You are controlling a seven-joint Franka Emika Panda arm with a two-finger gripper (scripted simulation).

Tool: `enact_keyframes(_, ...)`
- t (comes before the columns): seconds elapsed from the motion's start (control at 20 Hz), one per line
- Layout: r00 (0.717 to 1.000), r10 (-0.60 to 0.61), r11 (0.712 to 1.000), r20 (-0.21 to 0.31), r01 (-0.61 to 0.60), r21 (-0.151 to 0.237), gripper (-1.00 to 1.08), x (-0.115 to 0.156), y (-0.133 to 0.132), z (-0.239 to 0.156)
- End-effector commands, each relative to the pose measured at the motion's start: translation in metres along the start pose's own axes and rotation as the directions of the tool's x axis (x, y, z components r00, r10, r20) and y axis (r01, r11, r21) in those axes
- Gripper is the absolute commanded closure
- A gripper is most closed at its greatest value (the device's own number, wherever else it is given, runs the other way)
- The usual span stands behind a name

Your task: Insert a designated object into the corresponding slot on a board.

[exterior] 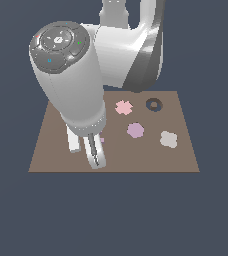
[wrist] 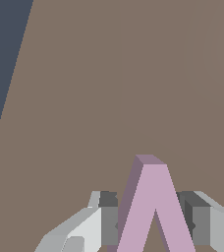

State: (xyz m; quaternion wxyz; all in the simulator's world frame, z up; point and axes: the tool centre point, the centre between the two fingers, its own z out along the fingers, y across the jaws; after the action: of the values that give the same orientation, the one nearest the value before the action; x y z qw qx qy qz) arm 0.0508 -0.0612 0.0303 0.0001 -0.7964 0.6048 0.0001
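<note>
Judging by how things lie, the job looks to be somewhere in its first half: the pink V-shaped piece [wrist: 155, 211] sits between the two fingers of the claw [wrist: 153, 224], which appear pressed against its arms from either side, so I'd say it is pinched, though whether it has left the board [exterior: 56, 150] I cannot tell. Insertion is still to come, by my reckoning, since no V-shaped recess shows up anywhere in either view; only plain brown surface fills the wrist view above the piece. From the exterior view the arm hides nearly all of the V, leaving a sliver of pink beside the claw at the lower left of the board. Elsewhere on the board, toward the upper right, lie a pink cog-shaped piece [exterior: 123, 107], a lilac rounded polygon [exterior: 135, 130], a pale lobed piece [exterior: 168, 138] and a dark ring-shaped recess [exterior: 154, 104], all well apart from the claw. As for the V itself, it is pale pink-lilac, flat, with two thin straight arms meeting at a blunt apex, the side faces shaded a duller mauve.
</note>
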Motion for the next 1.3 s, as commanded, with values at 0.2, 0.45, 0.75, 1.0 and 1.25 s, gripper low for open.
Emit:
enact_keyframes(0.2, 1.000, 0.000, 1.000, 0.000, 0.000, 0.000, 1.08, 0.000, 0.000, 0.000)
enact_keyframes(0.45, 1.000, 0.000, 1.000, 0.000, 0.000, -0.001, 1.08, 0.000, 0.000, -0.003)
enact_keyframes(0.75, 1.000, -0.026, 1.000, 0.000, 0.026, -0.001, 1.08, -0.001, 0.004, -0.003)
enact_keyframes(1.0, 0.996, -0.086, 0.996, 0.000, 0.086, -0.001, 1.08, -0.005, 0.012, -0.004)
enact_keyframes(1.25, 0.984, -0.181, 0.984, 0.000, 0.181, 0.000, 1.08, -0.008, 0.026, -0.004)
